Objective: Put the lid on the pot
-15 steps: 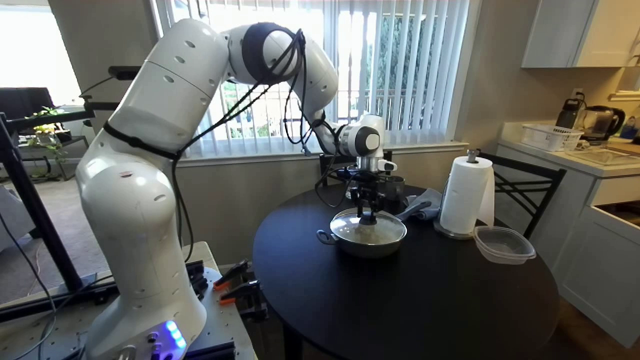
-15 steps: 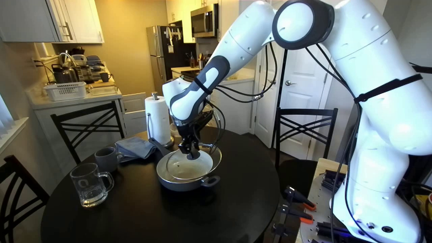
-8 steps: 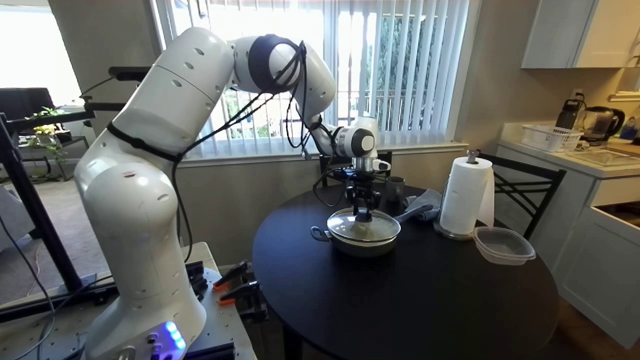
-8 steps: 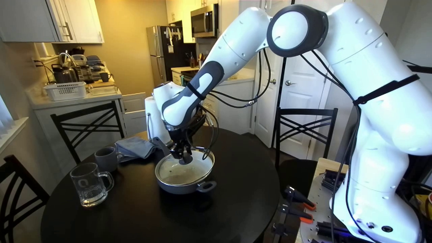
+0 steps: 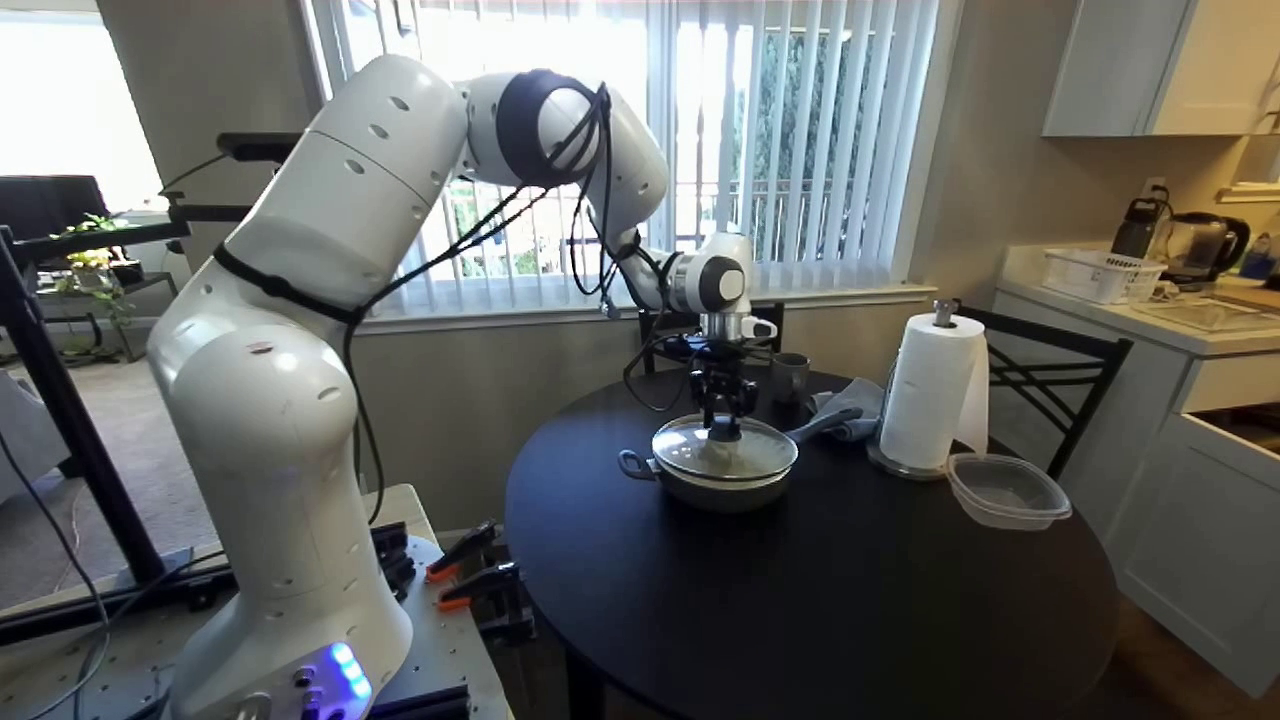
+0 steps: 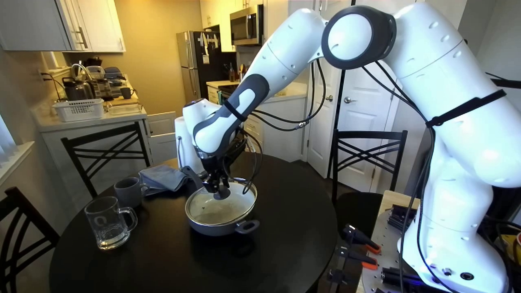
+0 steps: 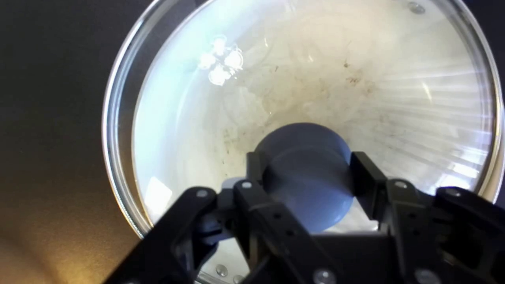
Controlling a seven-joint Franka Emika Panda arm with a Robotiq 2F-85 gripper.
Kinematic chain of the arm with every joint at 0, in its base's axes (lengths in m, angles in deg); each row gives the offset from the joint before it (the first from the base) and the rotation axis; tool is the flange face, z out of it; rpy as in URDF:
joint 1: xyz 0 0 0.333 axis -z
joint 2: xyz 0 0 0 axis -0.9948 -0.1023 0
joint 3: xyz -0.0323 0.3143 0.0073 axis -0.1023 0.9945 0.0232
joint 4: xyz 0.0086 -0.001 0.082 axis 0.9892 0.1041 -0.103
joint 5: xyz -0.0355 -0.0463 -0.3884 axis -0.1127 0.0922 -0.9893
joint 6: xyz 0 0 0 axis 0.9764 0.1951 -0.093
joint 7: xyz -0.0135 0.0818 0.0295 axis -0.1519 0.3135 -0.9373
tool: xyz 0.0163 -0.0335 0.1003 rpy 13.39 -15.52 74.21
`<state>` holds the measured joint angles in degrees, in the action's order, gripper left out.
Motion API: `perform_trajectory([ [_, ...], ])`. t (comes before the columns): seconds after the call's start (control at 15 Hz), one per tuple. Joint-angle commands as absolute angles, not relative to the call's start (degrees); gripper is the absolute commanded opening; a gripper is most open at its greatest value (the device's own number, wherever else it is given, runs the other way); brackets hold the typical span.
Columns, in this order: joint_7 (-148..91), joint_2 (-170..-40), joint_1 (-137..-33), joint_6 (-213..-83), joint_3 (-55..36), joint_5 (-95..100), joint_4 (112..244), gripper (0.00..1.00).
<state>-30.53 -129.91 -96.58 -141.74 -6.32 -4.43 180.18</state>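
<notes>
The lid [image 7: 303,94] is lying over the pot [image 5: 725,498], contact unclear, and directly beneath the end effector [image 7: 307,172]; being round, it is offering no long axis. You are clamping its dark knob [image 7: 309,197], one finger against each side. In the wrist view, the lid's rim is overhanging the pot at left, and pot edge is showing past it at right; viewing angle may be contributing. Before releasing, you are probably needing a slight rightward correction in that view. The pot is standing on the table [image 5: 850,600].
</notes>
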Motion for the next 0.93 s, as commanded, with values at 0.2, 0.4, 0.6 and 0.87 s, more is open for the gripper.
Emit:
perform_trajectory([
  [0.2, -30.56, -126.46, -96.24, -143.71, -5.83, -5.13, 182.5, 0.32],
  [0.4, -30.64, -125.95, -96.33, -143.82, -5.74, -5.1, 182.56, 0.32],
  [0.6, -30.81, -125.35, -96.29, -143.72, -5.7, -5.0, 182.95, 0.32],
  [0.87, -31.33, -124.51, -96.85, -143.66, -5.8, -5.52, 183.49, 0.32],
])
